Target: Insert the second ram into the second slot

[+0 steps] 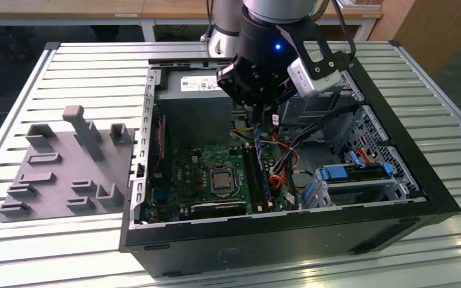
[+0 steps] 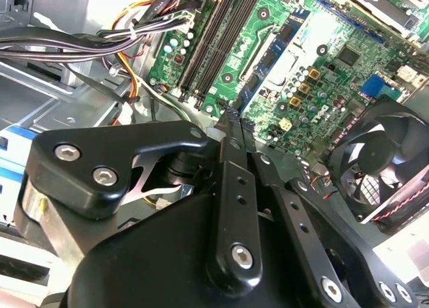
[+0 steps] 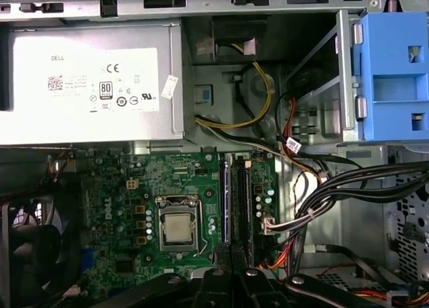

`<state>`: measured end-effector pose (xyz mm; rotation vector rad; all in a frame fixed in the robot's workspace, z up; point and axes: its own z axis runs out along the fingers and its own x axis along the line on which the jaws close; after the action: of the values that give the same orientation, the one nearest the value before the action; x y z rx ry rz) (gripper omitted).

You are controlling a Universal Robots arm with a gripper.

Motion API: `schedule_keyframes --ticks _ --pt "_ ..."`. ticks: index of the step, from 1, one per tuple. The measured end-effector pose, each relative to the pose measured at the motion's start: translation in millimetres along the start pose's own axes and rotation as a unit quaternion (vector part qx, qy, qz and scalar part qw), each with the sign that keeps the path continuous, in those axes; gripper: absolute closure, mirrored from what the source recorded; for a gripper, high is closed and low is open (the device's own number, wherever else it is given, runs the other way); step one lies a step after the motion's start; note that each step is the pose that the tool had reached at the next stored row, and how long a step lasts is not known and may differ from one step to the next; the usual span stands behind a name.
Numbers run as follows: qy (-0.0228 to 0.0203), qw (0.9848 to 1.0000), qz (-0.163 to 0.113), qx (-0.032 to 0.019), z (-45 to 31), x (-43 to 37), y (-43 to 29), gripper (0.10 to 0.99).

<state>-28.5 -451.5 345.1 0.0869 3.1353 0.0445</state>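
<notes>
While the gripper (image 2: 233, 117) hangs inside the open computer case (image 1: 295, 231), its fingers (image 2: 229, 184) are closed on the end of the thin blue ram stick. The ram stick (image 3: 247, 207) is held in the fingertips over the slots on the green board (image 3: 127, 207), beside the processor socket (image 3: 177, 227).

A white printed label (image 3: 87, 83) bearing marks and a barcode stands on the grey power supply (image 3: 87, 130), twelve o'clock from the processor socket (image 1: 221, 178) in the exterior view, and white lettering marks the motherboard (image 3: 134, 177).
</notes>
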Motion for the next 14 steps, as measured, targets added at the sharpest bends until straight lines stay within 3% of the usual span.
schedule_keyframes --ticks 14 --pt "0.0001 1.0 0.0 0.0 4.6 0.0 -0.1 0.973"
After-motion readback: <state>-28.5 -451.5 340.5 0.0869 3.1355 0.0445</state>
